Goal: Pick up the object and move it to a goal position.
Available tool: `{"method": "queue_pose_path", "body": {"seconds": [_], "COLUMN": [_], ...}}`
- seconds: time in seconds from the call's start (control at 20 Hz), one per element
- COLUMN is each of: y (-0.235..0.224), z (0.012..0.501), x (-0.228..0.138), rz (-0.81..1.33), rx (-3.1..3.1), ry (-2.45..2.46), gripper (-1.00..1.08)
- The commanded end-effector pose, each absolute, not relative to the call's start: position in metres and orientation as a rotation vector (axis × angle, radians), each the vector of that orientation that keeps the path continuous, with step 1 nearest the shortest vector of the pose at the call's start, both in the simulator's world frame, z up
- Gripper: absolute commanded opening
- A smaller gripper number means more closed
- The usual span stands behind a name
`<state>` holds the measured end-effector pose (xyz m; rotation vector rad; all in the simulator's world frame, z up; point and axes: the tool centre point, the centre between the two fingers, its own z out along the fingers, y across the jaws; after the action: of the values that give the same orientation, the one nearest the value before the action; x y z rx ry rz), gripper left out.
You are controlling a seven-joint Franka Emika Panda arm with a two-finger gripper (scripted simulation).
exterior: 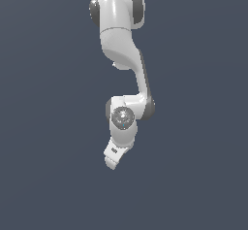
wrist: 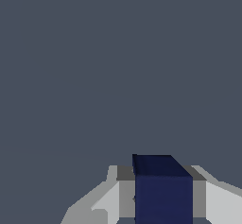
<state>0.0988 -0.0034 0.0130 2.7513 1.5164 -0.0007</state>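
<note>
In the wrist view, the object (wrist: 163,192), a dark navy-blue cube, sits squarely between my gripper (wrist: 161,175) fingers. A grey pad (wrist: 125,190) presses on one side of it and a second pad (wrist: 199,190) on the opposite side, so the gripper is shut on it. In the exterior view the white arm hangs down the middle of the picture. There the gripper (exterior: 113,161) points downward and tilts slightly toward the exterior view's left. The cube is hidden in that view.
A plain, uniform dark grey-blue background fills both views. No other objects, containers or edges show around the arm (exterior: 121,40).
</note>
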Motion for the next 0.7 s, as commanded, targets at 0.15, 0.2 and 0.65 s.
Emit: {"method": "queue_pose_path", "body": {"seconds": [0.15, 0.2, 0.65], "y": [-0.003, -0.003, 0.004], "z": [0.019, 0.022, 0.082], "x": [0.099, 0.099, 0.102], "rz": [0.0, 0.0, -0.001], "rx": [2.751, 2.751, 2.751], "ry": [1.516, 1.516, 1.517], "gripper": [-1.0, -1.0, -1.0]}}
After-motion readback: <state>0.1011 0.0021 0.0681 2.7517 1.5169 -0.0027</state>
